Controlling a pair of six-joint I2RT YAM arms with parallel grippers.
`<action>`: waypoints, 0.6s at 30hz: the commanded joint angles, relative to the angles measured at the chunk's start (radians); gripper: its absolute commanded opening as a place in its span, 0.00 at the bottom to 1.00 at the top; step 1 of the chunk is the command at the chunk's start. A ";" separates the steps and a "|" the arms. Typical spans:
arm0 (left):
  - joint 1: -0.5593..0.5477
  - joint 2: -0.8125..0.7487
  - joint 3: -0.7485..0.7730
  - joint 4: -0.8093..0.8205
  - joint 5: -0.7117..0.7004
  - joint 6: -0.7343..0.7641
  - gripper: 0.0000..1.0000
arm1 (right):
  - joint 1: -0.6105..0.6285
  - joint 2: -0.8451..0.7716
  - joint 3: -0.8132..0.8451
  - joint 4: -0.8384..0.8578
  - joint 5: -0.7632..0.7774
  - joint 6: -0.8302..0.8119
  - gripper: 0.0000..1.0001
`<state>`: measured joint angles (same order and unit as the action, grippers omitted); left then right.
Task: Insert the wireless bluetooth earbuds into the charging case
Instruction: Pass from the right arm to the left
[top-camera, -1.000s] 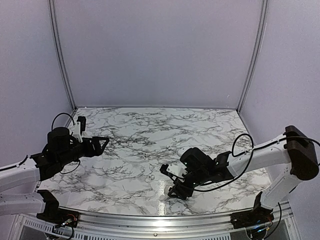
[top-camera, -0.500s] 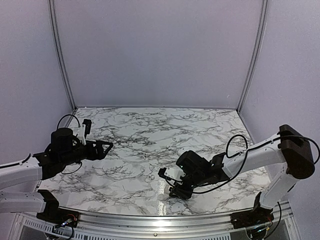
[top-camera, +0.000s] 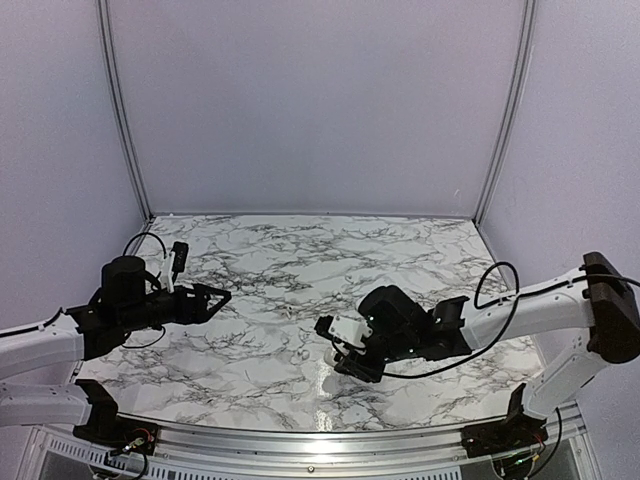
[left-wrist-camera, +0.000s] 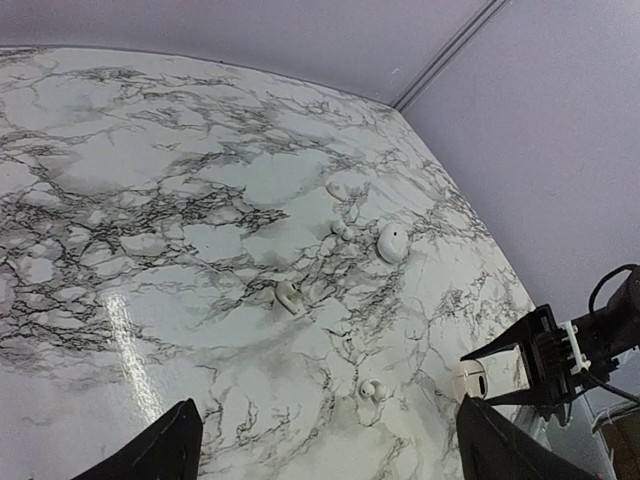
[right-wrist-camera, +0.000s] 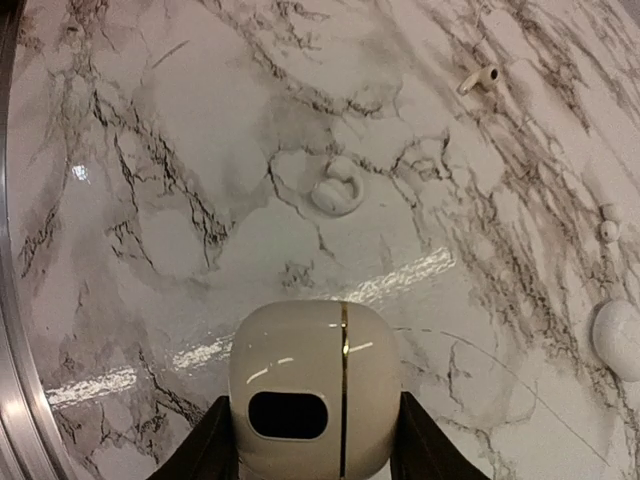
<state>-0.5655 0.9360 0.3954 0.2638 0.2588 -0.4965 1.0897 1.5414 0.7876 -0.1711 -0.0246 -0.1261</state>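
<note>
Right wrist view: straight down on the charging case (right-wrist-camera: 310, 350), clamped by the right tool (right-wrist-camera: 313, 428) closed partway, one dark finger (right-wrist-camera: 214, 446) pressed to each flank. Lid shut, so nothing of the sockets or any contents on show. Thin gold seam line down the glossy shell, and a dark oval window low on the facing side. Any lettering on it too small to tell. Cannot tell whether resting on the marble-patterned desk (right-wrist-camera: 150, 150) or raised just off it. Beyond the case, loose on the desk and outside it: a rounded earbud (right-wrist-camera: 337, 190) nearest, and a stemmed earbud (right-wrist-camera: 478, 78) further off toward the upper right, well apart from the first. Also a small white bead (right-wrist-camera: 608, 230) and a larger white pebble-shaped piece (right-wrist-camera: 620, 340) at the right edge of the frame, near one another but not touching. From the top external view, case and right tool close to the near edge of the desk, right of centre. Over the left side, the left tool (top-camera: 207, 299), fingers spread wide with nothing between them, well apart from the case and from every loose piece.
</note>
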 joint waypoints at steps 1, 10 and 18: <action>-0.017 -0.033 -0.016 0.041 0.125 -0.048 0.91 | 0.014 -0.113 0.053 0.093 0.098 -0.058 0.32; -0.102 -0.049 0.025 0.129 0.212 -0.152 0.84 | 0.056 -0.250 0.091 0.208 0.171 -0.176 0.31; -0.244 0.036 0.120 0.155 0.183 -0.158 0.76 | 0.154 -0.243 0.156 0.229 0.290 -0.279 0.31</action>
<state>-0.7605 0.9413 0.4480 0.3584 0.4458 -0.6472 1.1965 1.2938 0.8814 0.0143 0.1722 -0.3290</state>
